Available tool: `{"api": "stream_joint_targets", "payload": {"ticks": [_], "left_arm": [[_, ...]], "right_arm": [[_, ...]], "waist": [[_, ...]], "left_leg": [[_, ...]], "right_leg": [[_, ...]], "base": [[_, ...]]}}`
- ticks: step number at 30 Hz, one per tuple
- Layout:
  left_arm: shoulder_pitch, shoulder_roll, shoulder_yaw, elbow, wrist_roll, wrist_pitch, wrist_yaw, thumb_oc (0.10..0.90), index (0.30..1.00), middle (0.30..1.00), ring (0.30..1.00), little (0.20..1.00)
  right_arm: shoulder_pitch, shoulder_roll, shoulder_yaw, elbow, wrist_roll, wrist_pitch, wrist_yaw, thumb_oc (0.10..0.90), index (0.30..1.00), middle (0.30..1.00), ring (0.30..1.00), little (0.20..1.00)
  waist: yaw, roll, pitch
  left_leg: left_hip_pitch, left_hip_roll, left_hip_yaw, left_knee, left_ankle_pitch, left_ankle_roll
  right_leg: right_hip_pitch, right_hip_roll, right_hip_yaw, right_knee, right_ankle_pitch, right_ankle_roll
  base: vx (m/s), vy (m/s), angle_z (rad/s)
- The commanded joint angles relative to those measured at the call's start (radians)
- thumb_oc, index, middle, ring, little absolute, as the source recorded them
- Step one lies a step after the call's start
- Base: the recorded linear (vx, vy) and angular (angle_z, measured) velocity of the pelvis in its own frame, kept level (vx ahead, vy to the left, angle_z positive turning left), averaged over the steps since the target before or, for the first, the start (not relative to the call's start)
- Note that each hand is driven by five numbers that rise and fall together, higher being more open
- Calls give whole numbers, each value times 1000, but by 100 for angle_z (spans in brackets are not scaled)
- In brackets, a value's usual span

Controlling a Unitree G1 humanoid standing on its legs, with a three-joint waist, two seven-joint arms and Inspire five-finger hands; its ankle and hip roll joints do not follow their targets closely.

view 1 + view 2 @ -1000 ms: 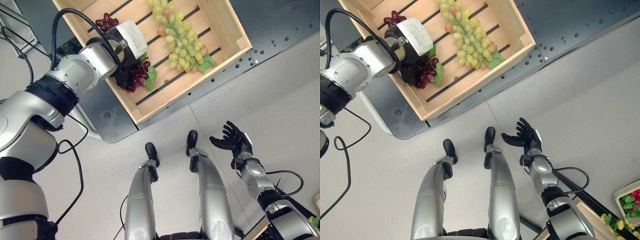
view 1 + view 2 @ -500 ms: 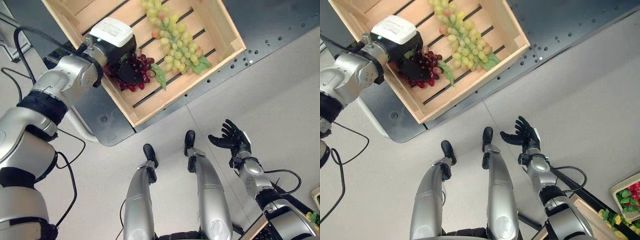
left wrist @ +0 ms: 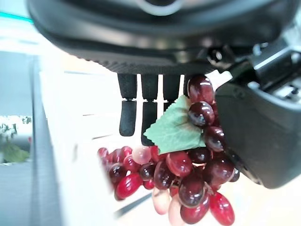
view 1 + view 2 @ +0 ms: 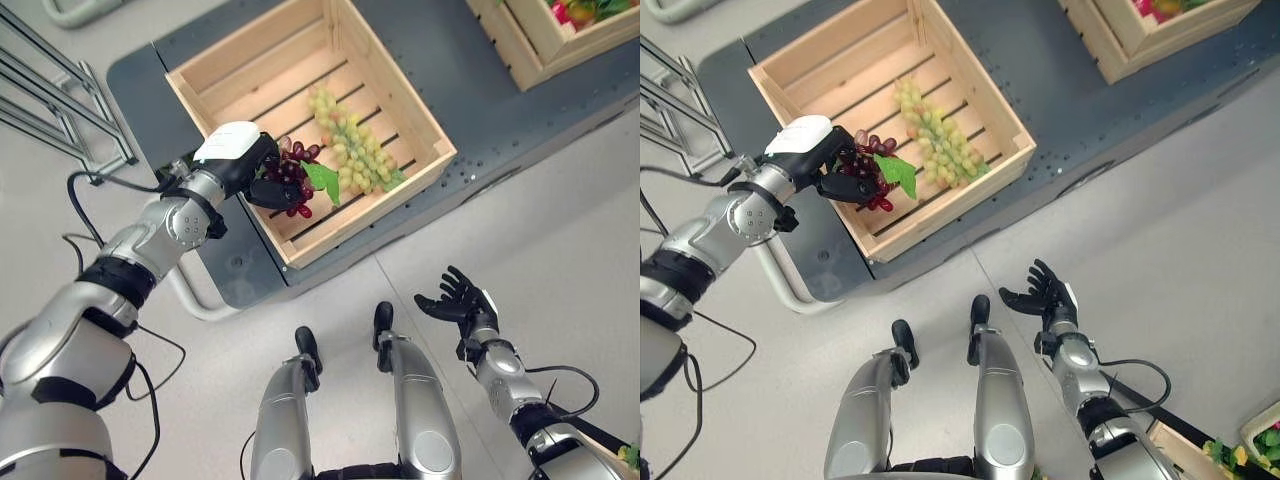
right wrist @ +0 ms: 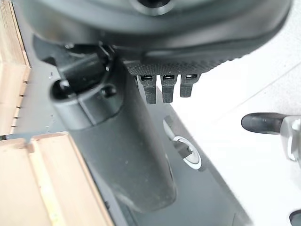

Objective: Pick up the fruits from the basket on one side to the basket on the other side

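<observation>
My left hand (image 4: pixel 250 168) is shut on a bunch of dark red grapes (image 4: pixel 293 181) with a green leaf. It holds them just above the left wall of a slatted wooden crate (image 4: pixel 372 214). In the left wrist view the red grapes (image 3: pixel 188 174) hang between the thumb (image 3: pixel 263 136) and the curled fingers (image 3: pixel 127 110). A long bunch of green grapes (image 4: pixel 350 150) lies on the crate's slats to the right of the hand. My right hand (image 4: pixel 462 303) is open, palm inward, low at the right and far from the crate.
The crate stands on a dark platform (image 4: pixel 480 110). A second wooden crate (image 4: pixel 530 50) with fruit sits at the far right of it. A metal rack (image 4: pixel 60 100) stands to the left. Light floor lies between the platform and me.
The camera has tilted, so the whole scene has shifted. My left hand has raised the red grapes off the slats toward the crate's left wall. My right hand stays as it was.
</observation>
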Motion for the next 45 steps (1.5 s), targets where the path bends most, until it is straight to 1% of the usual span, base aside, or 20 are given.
{"api": "stream_joint_targets", "payload": {"ticks": [1, 3, 5, 6, 7, 8, 11, 14, 17, 19, 22, 24, 28, 30, 32, 34, 38, 40, 43, 45], "left_arm": [[-30, -26, 210, -122, -187, -100, 144, 400, 300, 300, 300, 300], [-6, -48, 233, -135, -206, -103, 159, 400, 300, 300, 300, 300], [42, -91, 277, -157, -264, -108, 179, 400, 300, 300, 300, 300], [48, -95, 282, -159, -272, -111, 180, 400, 300, 300, 300, 300], [85, -120, 316, -179, -310, -112, 179, 400, 300, 300, 300, 300], [91, -125, 322, -182, -318, -113, 180, 400, 300, 300, 300, 300], [164, -185, 380, -209, -417, -129, 164, 400, 300, 300, 300, 300], [212, -221, 414, -236, -498, -127, 135, 400, 300, 300, 300, 300], [247, -267, 438, -253, -607, -98, 68, 400, 300, 300, 300, 300], [259, -291, 446, -263, -652, -78, 34, 400, 300, 300, 300, 300], [253, -308, 450, -279, -758, -38, -27, 400, 300, 300, 300, 300], [256, -318, 451, -291, -796, -25, -42, 400, 300, 300, 300, 300], [255, -330, 439, -319, -812, -3, -66, 400, 300, 300, 300, 300], [227, -332, 430, -320, -823, 20, -110, 400, 300, 300, 300, 300], [200, -331, 411, -310, -828, 28, -141, 400, 300, 300, 300, 300], [194, -322, 387, -324, -799, 35, -160, 400, 300, 300, 300, 300], [185, -319, 355, -329, -753, 53, -188, 400, 300, 300, 300, 300], [182, -319, 349, -326, -742, 53, -192, 400, 300, 300, 300, 300], [174, -314, 321, -327, -716, 71, -223, 400, 300, 300, 300, 300], [173, -312, 311, -333, -710, 76, -230, 400, 300, 300, 300, 300]], "right_arm": [[35, 11, -62, -153, -56, -91, -45, 800, 900, 900, 900, 900], [44, 15, -57, -176, -69, -87, -43, 800, 900, 900, 900, 900], [57, 24, -47, -209, -84, -89, -33, 800, 900, 900, 900, 900], [60, 25, -45, -213, -86, -88, -33, 800, 900, 900, 900, 900], [75, 31, -42, -238, -103, -90, -28, 800, 900, 900, 900, 900], [78, 33, -41, -243, -107, -88, -28, 800, 900, 900, 900, 900], [119, 52, -19, -303, -154, -90, -13, 800, 900, 900, 900, 900], [141, 63, -5, -349, -191, -88, 12, 800, 900, 900, 900, 900], [147, 71, 11, -389, -211, -74, 60, 800, 900, 900, 900, 900], [138, 70, 25, -408, -244, -80, 79, 800, 900, 900, 900, 900], [71, 40, 37, -454, -297, -81, 33, 800, 900, 900, 900, 900], [40, 33, 34, -482, -295, -71, 18, 800, 900, 900, 900, 900], [-12, 27, 36, -532, -293, -61, 1, 800, 900, 900, 900, 900], [-77, 20, 42, -561, -296, -52, -53, 800, 900, 900, 900, 900], [-132, 24, 49, -572, -279, -21, -77, 800, 900, 900, 900, 900], [-178, 29, 53, -594, -266, 24, -75, 800, 900, 900, 900, 900], [-250, 38, 69, -593, -233, 88, -84, 800, 900, 900, 900, 900], [-260, 40, 72, -591, -229, 98, -85, 800, 900, 900, 900, 900], [-290, 44, 97, -589, -193, 155, -97, 800, 900, 900, 900, 900], [-296, 49, 103, -585, -185, 167, -100, 800, 900, 900, 900, 900]], "waist": [[16, -5, -59], [14, -3, -78], [10, 4, -117], [10, 5, -122], [10, 9, -151], [9, 10, -156], [8, 18, -224], [11, 23, -276], [16, 28, -321], [20, 30, -346], [31, 35, -375], [36, 38, -389], [47, 45, -404], [58, 50, -414], [64, 50, -419], [72, 49, -423], [91, 45, -435], [94, 44, -437], [109, 37, -450], [113, 35, -453]], "left_leg": [[98, -22, 42, -40, -43, -5], [124, -23, 41, -59, -40, -7], [182, -28, 37, -99, -36, -12], [189, -29, 36, -104, -35, -12], [229, -35, 34, -140, -29, -15], [238, -36, 33, -147, -28, -15], [325, -48, 28, -228, -15, -21], [367, -54, 29, -285, 10, -19], [409, -56, 22, -331, 23, -25], [434, -55, 15, -360, 30, -28], [469, -55, 2, -408, 46, -35], [477, -53, -4, -431, 56, -37], [493, -52, -22, -484, 82, -45], [488, -52, -35, -504, 90, -50], [484, -52, -40, -504, 90, -49], [492, -51, -39, -504, 89, -46], [503, -52, -47, -504, 79, -42], [505, -52, -49, -504, 77, -41], [509, -53, -56, -504, 70, -38], [509, -54, -59, -504, 68, -38]], "right_leg": [[137, -23, 18, -57, -68, 61], [164, -23, 18, -75, -68, 60], [224, -24, 19, -110, -71, 57], [231, -25, 19, -115, -71, 57], [273, -25, 18, -145, -71, 58], [282, -24, 18, -152, -70, 58], [378, -15, 14, -224, -68, 60], [428, -7, 9, -281, -48, 55], [478, -1, 5, -330, -36, 56], [507, 2, 3, -363, -27, 58], [550, 10, -7, -416, -9, 59], [561, 13, -9, -438, 1, 60], [583, 23, -18, -484, 17, 63], [577, 25, -26, -484, 13, 65], [576, 25, -34, -484, 13, 64], [585, 22, -43, -484, 11, 62], [601, 22, -54, -484, 1, 61], [603, 22, -56, -484, -1, 62], [610, 21, -63, -484, -5, 64], [611, 22, -65, -484, -6, 65]], "base": [[49, 0, -5], [49, 2, -7], [78, 6, -7], [102, 2, -1], [84, -1, 2], [146, -10, 1], [144, -15, -1], [98, -40, 6], [89, -42, 2], [84, -71, 6], [47, -68, 8], [15, -36, 9], [-20, -29, 7], [-83, -33, 2], [-50, -22, 6], [-12, -3, 8], [7, -12, 7], [9, -15, 6], [8, -14, 4], [2, -11, 13]]}}
